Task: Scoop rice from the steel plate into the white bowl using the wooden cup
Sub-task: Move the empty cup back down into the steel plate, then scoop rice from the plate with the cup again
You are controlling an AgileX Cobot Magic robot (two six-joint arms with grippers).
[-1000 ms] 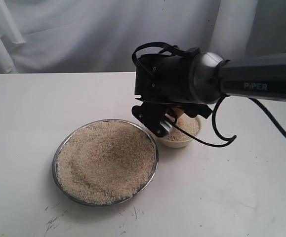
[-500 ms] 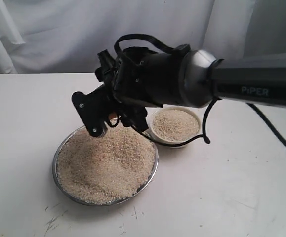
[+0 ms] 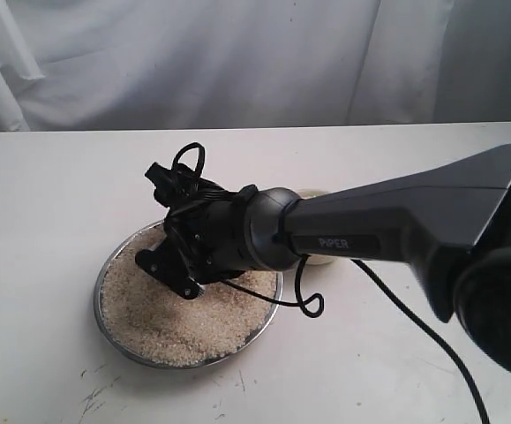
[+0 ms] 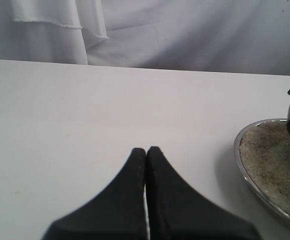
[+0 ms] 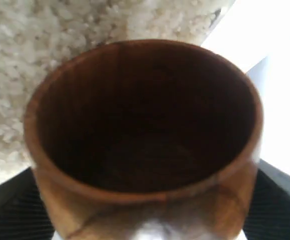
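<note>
**A:** What's changed in the last half second?

**B:** The right arm has swung away from the small cream-white bowl (image 3: 323,259) and dropped. The right gripper (image 3: 174,265) now sits low over the wide, shiny steel plate (image 3: 184,365), tilted down at the heap of pale uncooked rice (image 3: 162,322).

**A:** And the cup?

**B:** The glossy reddish-brown wooden cup (image 5: 145,150) is clamped between the right fingers, one on either side of its wall. Its dark inside is empty and its mouth faces back toward the wrist.

**A:** Is the cup already in the rice?

**B:** Probably at the surface, but the wrist hides the contact from outside, so I can't be sure.

**A:** Why is the bowl so close?

**B:** It stands just beside the plate on the right arm's side, mostly hidden behind the arm. I'd judge a short carry spills less.

**A:** And the left gripper (image 4: 146,150)?

**B:** Its fingers are pressed together on nothing, well above the white table (image 3: 52,194) and beside the plate, which leaves the scooping arm room
</note>
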